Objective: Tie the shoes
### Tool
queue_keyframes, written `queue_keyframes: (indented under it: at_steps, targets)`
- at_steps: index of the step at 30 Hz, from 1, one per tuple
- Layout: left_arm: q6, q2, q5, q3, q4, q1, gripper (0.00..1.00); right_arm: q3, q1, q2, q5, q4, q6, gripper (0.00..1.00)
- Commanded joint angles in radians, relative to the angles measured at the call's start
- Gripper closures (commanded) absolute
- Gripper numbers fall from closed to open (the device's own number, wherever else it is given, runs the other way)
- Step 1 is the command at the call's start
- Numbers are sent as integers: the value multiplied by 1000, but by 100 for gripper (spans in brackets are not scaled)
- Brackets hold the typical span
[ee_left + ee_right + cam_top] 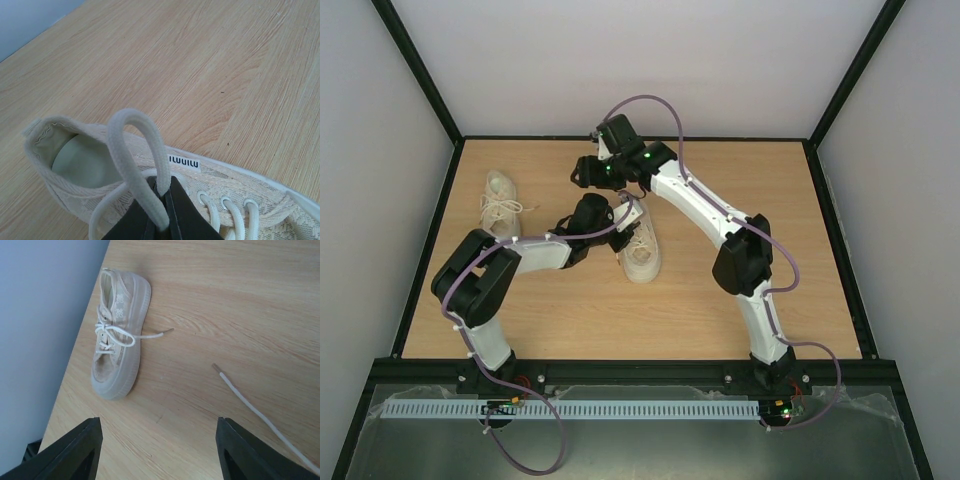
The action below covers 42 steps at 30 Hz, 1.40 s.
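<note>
We see one cream sneaker (501, 203) lying at the far left of the wooden table (720, 320), its laces spread. A second sneaker (642, 255) lies mid-table, with the left gripper (612, 213) at its far end. The right gripper (582, 172) hovers just beyond.

Loose lace (260, 414) cut off bottom-right.

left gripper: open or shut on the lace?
Shut: the left gripper pinches a lace loop standing above the shoe, fingers pressed together on it.
</note>
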Motion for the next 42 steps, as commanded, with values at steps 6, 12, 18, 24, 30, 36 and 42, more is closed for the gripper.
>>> queue_keyframes:
  at_steps: [6, 12, 18, 24, 30, 36, 42]
  targets:
    - [-22, -16, 31, -7, 12, 0, 98, 63, -19, -74, 63, -37, -41, 36]
    - [-78, 2, 100, 19, 4, 15, 98, -92, -173, -256, 102, -21, -45, 37]
    - [-93, 10, 121, 32, 8, 25, 97, -649, -304, -514, -13, 214, 31, 38]
    - [-92, 18, 128, 36, 1, 25, 97, -1002, -295, -571, -193, 491, 62, 37]
    - [-87, 20, 117, 32, 0, 27, 98, -1061, -233, -550, -168, 615, 65, 33]
    - [-88, 26, 115, 35, -4, 27, 98, -1048, -218, -483, -176, 649, 60, 35]
    - [-85, 34, 115, 46, -8, 26, 98, -1016, -193, -451, -174, 636, 51, 41]
